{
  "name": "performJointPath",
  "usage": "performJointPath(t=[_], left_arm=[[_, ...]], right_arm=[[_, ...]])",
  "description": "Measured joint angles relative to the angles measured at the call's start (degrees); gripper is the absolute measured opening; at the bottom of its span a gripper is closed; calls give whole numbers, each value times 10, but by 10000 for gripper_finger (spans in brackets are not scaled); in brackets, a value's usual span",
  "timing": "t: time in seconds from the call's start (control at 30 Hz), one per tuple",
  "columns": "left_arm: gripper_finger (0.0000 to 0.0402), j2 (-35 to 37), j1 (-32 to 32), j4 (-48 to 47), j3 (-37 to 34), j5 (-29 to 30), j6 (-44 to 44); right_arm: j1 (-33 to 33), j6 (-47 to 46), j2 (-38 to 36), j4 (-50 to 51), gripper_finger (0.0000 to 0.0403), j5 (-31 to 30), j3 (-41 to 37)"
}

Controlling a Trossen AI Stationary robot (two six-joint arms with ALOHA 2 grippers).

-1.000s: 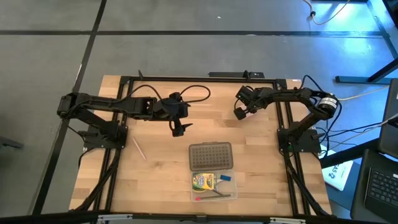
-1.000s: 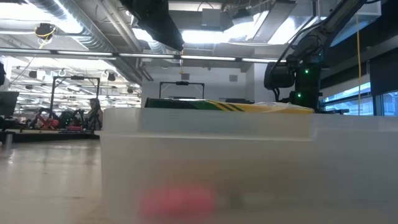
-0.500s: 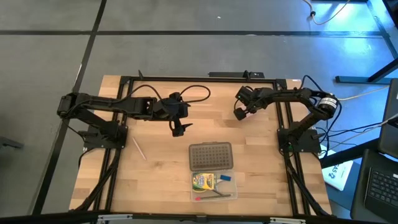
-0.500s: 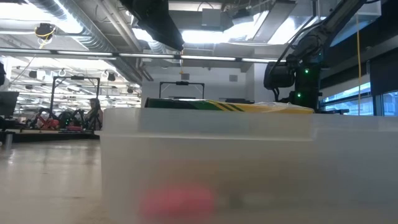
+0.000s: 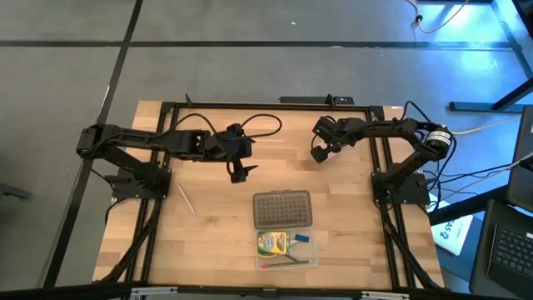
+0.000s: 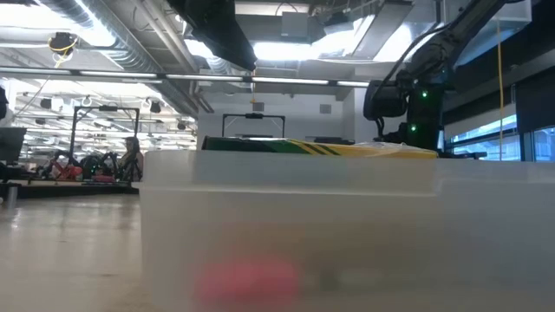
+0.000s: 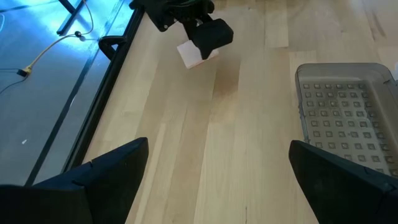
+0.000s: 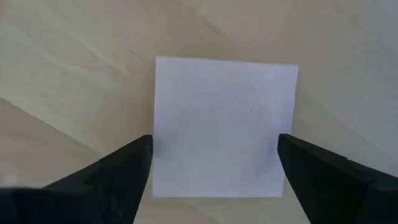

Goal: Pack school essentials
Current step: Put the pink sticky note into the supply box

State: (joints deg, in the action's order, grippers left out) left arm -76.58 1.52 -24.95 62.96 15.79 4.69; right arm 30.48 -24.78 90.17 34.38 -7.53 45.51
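Observation:
The pink square pad (image 8: 224, 118) looks pale here and sits at the far right of the table; the left wrist view shows the pad (image 7: 191, 55) too. My right gripper (image 8: 214, 155) points down over it, shut on it. My left gripper (image 5: 240, 172) hangs open above the table's middle, touching nothing. Near the front edge stands an open clear case (image 5: 286, 250) holding the green-yellow crayon box (image 5: 271, 243), the blue eraser (image 5: 301, 238) and pencils (image 5: 287, 262). A pale pencil (image 5: 186, 198) lies flat on the table at the left. My right gripper pinches the pad between its two fingers by two opposite edges, one edge (image 8: 158, 158) at each finger. The fingers come from above, pointing down. The pad stays level with its face up. Whether it is clear of the table I cannot tell.
The grey dotted lid (image 5: 283, 209) lies just beyond the open case. A black frame rail (image 5: 250, 105) runs along the table's far edge. In the low view the clear case wall (image 6: 286, 225) fills the foreground. Bare wood lies between the two grippers.
My right gripper has rolled a little about its own pointing line above the pad and edged slightly toward the table's left.

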Motion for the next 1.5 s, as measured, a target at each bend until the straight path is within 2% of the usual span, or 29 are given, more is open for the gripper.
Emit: performJointPath(t=[0.27, 0.53, 1.3, 1.5], left_arm=[[383, 0, 0, 0, 0, 0, 0], [383, 0, 0, 0, 0, 0, 0], [383, 0, 0, 0, 0, 0, 0], [383, 0, 0, 0, 0, 0, 0]], right_arm=[[0, 11, 0, 10, 345, -1, 27], [0, 0, 0, 43, 345, 1, 28], [0, 16, 0, 42, 346, 19, 28], [1, 26, 0, 56, 369, 12, 28]])
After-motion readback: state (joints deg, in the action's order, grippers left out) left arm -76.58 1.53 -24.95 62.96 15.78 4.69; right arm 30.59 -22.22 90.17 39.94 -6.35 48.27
